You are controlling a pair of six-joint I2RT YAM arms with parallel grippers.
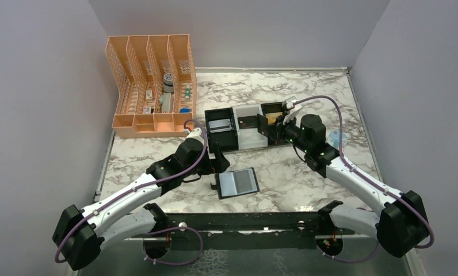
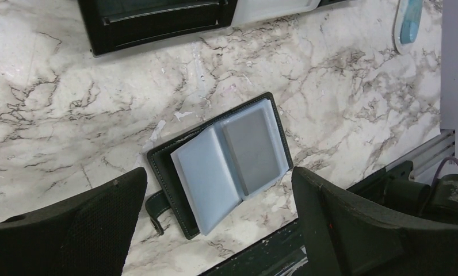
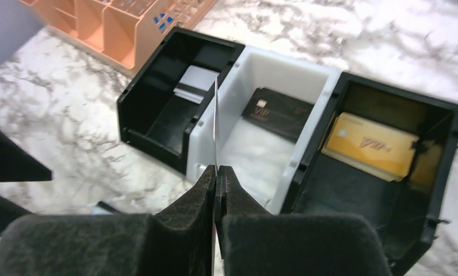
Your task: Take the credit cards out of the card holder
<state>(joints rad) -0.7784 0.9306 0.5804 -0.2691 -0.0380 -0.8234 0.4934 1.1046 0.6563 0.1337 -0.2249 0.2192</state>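
The card holder [image 1: 238, 183] lies open on the marble table, with its blue-grey lining up and its snap tab [image 2: 155, 210] at the left. A dark grey credit card [image 2: 252, 149] sits in its right pocket. My left gripper [image 1: 219, 167] is open and empty, hovering above the card holder [image 2: 180, 172] with its jaws to either side. My right gripper [image 3: 217, 172] is shut on a thin card [image 3: 216, 121], seen edge-on, above the right side of the white tray [image 3: 273, 63], by the right black tray. In the top view that card [image 1: 263, 123] looks dark.
A silver card [image 3: 192, 83] lies in the left black tray, a dark card [image 3: 278, 106] in the white tray, and a gold card [image 3: 370, 144] in the right black tray [image 3: 439, 172]. An orange desk organiser [image 1: 152, 86] stands at the back left. A small blue-white object [image 1: 337, 138] lies at the right.
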